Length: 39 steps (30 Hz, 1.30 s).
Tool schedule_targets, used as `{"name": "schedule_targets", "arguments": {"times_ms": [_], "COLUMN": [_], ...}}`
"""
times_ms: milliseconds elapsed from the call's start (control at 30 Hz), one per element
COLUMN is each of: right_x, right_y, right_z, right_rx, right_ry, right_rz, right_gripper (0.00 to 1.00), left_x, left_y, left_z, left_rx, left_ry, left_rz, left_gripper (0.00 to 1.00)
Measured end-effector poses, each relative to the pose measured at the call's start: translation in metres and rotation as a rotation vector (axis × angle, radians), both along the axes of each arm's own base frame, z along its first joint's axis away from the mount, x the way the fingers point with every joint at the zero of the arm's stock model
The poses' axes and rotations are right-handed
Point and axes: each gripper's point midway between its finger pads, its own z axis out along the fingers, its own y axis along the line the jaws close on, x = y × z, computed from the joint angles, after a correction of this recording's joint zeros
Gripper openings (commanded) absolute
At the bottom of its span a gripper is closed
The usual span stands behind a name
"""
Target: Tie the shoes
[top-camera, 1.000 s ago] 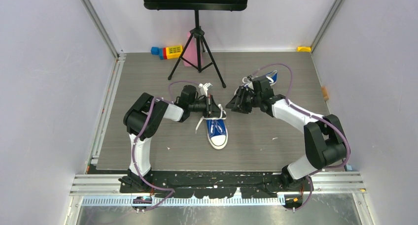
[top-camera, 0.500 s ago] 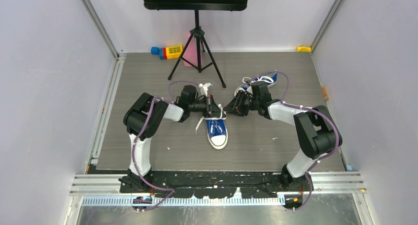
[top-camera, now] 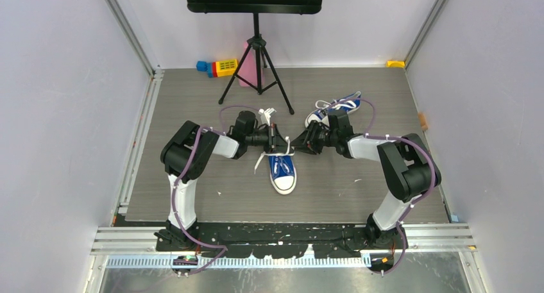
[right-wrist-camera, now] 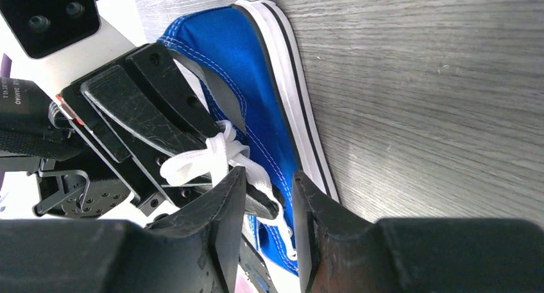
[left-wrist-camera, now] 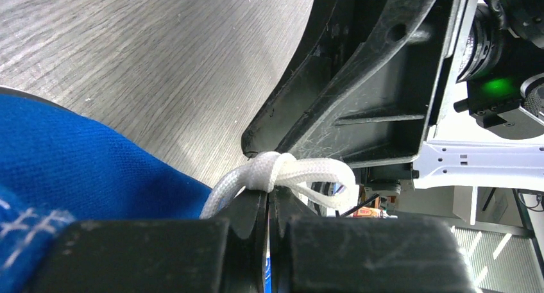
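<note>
One of the shoes (top-camera: 283,172), blue with a white toe cap, lies mid-table with its toe toward me. My left gripper (top-camera: 280,141) sits at its lace area, shut on a loop of white lace (left-wrist-camera: 301,172) that folds over the fingertips above the blue canvas (left-wrist-camera: 77,158). My right gripper (top-camera: 300,144) faces it from the right, tip to tip. In the right wrist view its jaws (right-wrist-camera: 266,193) stand open, and a lace strand (right-wrist-camera: 205,157) and the left finger's tip run into the gap. The other shoe (top-camera: 339,105) lies behind the right arm.
A black tripod stand (top-camera: 256,68) stands at the back centre, with coloured toy blocks (top-camera: 218,66) and a pink object (top-camera: 246,67) by its legs. A small yellow piece (top-camera: 396,63) sits in the far right corner. Walls enclose both sides.
My right arm has come down a little beside the left gripper at the near shoe, uncovering more of the far shoe. Its jaws narrowed slightly. The left gripper has not moved.
</note>
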Motion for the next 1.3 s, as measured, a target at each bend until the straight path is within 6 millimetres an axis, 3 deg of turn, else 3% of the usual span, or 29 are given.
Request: {"name": "schedule_targets", "arguments": {"times_ms": [167,333,633,1033,1300], "right_x": [-0.001,0.0,-0.001,-0.003,-0.003], "right_y": [0.001,0.004,0.005,0.004,0.007], "right_z": [-0.002,0.002,0.003,0.0,0.002], "right_rx": [0.024,0.056,0.068,0.048,0.043], "right_ry": [0.011,0.01,0.024,0.027,0.021], "right_rz": [-0.004,-0.011,-0.017,-0.003,0.01], "right_gripper": [0.14,0.0,0.0,0.0,0.0], "left_x": [0.0,0.0,0.0,-0.005,-0.011], "left_y": [0.0,0.001,0.004,0.034,0.052], "left_z": [0.0,-0.001,0.001,0.001,0.024], "left_rx": [0.0,0.006,0.035,0.226,0.326], "left_ry": [0.0,-0.005,-0.017,-0.023,-0.089], "left_rz": [0.0,0.001,0.007,0.06,0.084], "left_gripper": [0.0,0.01,0.25,0.28,0.4]}}
